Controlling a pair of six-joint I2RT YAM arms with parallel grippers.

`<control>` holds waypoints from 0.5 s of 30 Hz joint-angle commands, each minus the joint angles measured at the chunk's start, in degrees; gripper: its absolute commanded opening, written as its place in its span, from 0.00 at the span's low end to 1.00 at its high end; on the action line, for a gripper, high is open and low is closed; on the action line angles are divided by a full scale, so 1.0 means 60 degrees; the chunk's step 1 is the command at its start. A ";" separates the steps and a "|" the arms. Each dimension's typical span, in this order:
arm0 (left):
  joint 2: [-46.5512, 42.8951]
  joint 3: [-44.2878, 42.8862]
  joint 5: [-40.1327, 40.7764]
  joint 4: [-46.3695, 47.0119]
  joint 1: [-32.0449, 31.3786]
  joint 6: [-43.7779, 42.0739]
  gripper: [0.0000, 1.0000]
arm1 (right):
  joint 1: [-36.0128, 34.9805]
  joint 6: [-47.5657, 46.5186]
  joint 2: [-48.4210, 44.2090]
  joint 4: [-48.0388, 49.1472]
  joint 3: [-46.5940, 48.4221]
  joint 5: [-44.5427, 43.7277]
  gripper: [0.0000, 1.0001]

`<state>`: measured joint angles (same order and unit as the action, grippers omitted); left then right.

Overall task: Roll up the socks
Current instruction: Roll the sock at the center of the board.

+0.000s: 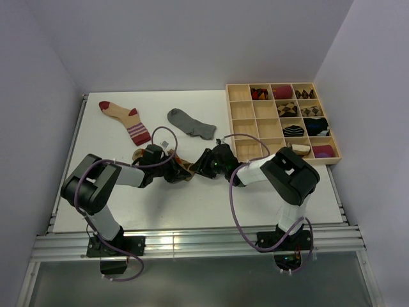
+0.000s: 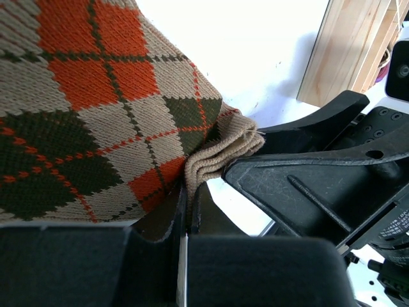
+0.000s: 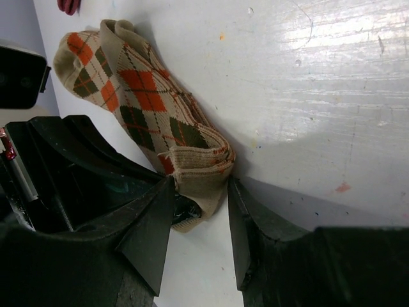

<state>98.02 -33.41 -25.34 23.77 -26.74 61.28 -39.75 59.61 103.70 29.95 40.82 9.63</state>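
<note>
Left tool (image 2: 186, 214) pinching argyle sock (image 2: 96, 96), right tool (image 3: 199, 188) astride

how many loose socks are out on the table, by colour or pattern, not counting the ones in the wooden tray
grey sock: 1
beige sock with dark-red toe and heel: 1
brown argyle sock: 1
total: 3

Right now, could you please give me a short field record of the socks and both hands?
argyle sock: gripped at its doubled-over cuff
left hand: shut on the cuff
right hand: part open across the folded cuff
grey sock: flat, unrolled, behind the hands
beige sock: flat, unrolled, far left
wooden tray: right side, holding sock bundles
</note>
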 commanded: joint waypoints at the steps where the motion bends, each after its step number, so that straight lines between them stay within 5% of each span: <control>1: 0.0392 0.0265 0.0606 -0.1164 0.0092 -0.0208 0.01 | 0.0091 -0.0004 0.0280 0.0193 -0.0080 0.0021 0.47; 15: 0.0627 0.0280 0.0459 -0.1193 0.0238 -0.0091 0.01 | 0.0325 -0.0209 0.0104 0.0851 -0.0665 0.0255 0.47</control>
<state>98.91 -33.41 -27.16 24.47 -25.82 62.61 -38.63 59.94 105.14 35.79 38.96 11.77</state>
